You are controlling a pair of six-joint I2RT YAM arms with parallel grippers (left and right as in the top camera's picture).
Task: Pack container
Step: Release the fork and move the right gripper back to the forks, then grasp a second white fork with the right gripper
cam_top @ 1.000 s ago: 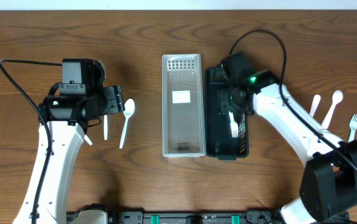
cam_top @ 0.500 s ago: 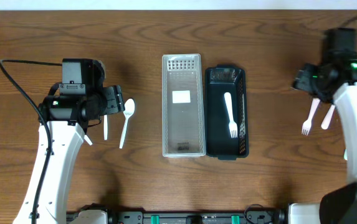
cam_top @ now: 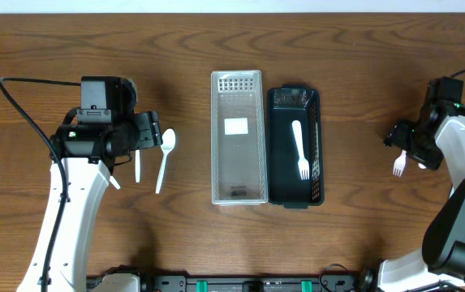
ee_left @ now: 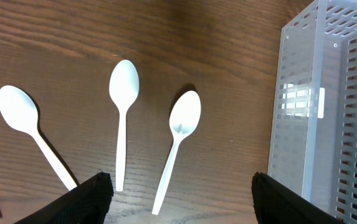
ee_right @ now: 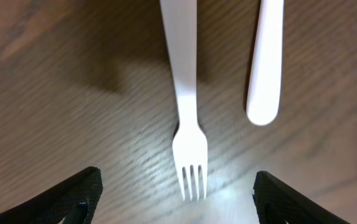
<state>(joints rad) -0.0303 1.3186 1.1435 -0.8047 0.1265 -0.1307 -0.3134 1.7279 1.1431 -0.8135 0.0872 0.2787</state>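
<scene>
The black container (cam_top: 294,146) holds one white fork (cam_top: 299,150), laid lengthwise. Well to the container's right, your right jaws stand apart over a second fork (ee_right: 189,149) on the tabletop (cam_top: 362,65). Well to its left, your left jaws stand apart above white spoons (ee_left: 123,118).

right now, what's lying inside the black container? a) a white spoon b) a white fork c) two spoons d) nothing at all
B: the overhead view shows a single white fork lying lengthwise in the black container, its tines toward the bottom edge of the picture.
</scene>
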